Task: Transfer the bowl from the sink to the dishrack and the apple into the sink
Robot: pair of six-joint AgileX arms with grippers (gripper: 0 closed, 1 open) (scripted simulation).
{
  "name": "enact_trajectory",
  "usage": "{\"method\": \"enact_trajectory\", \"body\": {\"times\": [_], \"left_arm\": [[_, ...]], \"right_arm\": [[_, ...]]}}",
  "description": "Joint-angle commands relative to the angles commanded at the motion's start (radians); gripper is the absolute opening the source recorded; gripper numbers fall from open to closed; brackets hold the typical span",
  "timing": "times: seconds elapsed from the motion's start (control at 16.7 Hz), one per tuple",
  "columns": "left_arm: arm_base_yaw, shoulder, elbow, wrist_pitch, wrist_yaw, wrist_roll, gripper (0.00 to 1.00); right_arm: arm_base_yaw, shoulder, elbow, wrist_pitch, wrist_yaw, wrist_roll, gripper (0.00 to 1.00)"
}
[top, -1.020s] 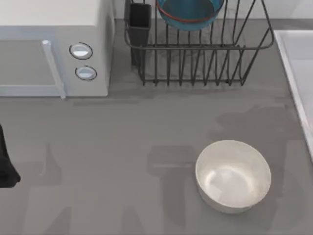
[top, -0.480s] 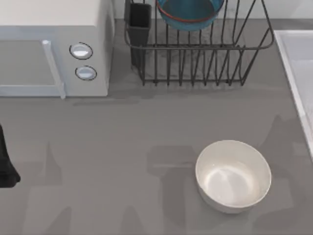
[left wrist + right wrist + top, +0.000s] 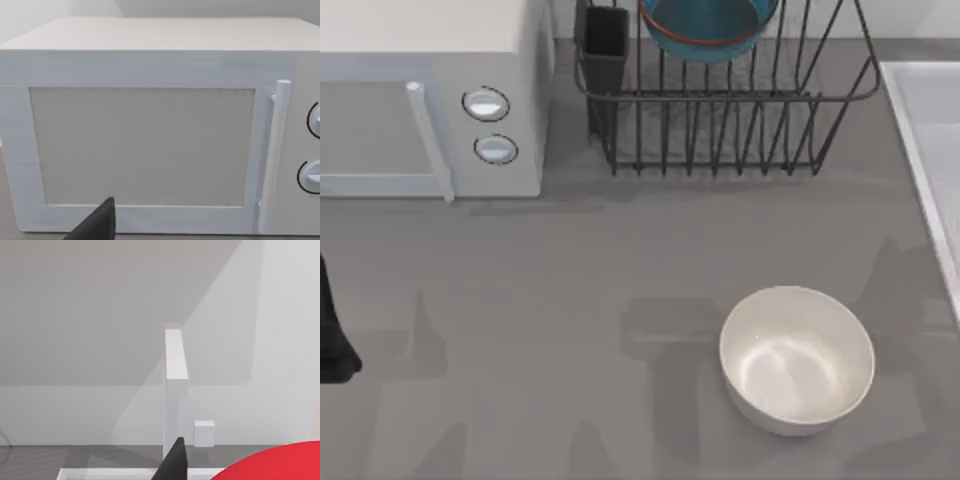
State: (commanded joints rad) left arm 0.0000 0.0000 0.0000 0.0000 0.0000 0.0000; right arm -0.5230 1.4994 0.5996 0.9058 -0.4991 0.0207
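With the bowl resting in the dishrack, my right arm's shadow has slid over the desk toward the sink, the apple close beside my right fingers, whose hold I cannot tell.

A white microwave is standing square before the left arm's wrist camera, its pale grey door window taking up most of the front. An upright white bar handle is running down beside the window, with two round knobs stacked just beyond it. A dark fingertip is poking in near the door's lower frame
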Motion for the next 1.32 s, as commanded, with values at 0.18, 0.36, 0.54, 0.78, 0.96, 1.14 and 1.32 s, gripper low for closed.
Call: {"method": "enact_trajectory", "body": {"times": [0.18, 0.36, 0.54, 0.78, 0.96, 1.14, 1.32], "left_arm": [[0.000, 0.000, 0.000, 0.000, 0.000, 0.000, 1.00], [0.000, 0.000, 0.000, 0.000, 0.000, 0.000, 1.00], [0.000, 0.000, 0.000, 0.000, 0.000, 0.000, 1.00], [0.000, 0.000, 0.000, 0.000, 0.000, 0.000, 1.00], [0.000, 0.000, 0.000, 0.000, 0.000, 0.000, 1.00], [0.000, 0.000, 0.000, 0.000, 0.000, 0.000, 1.00], [0.000, 0.000, 0.000, 0.000, 0.000, 0.000, 1.00]], "right_arm": [[-0.012, 0.068, -0.009, 0.068, 0.007, 0.000, 0.00], [-0.022, 0.223, -0.030, 0.232, 0.010, -0.002, 0.00], [-0.021, 0.411, -0.057, 0.459, 0.008, -0.003, 0.00], [-0.012, 0.620, -0.092, 0.724, 0.006, -0.005, 0.00], [-0.006, 0.707, -0.108, 0.818, 0.006, -0.006, 0.00], [-0.005, 0.717, -0.110, 0.828, 0.007, -0.006, 0.00], [-0.005, 0.717, -0.110, 0.828, 0.007, -0.006, 0.08]]}}
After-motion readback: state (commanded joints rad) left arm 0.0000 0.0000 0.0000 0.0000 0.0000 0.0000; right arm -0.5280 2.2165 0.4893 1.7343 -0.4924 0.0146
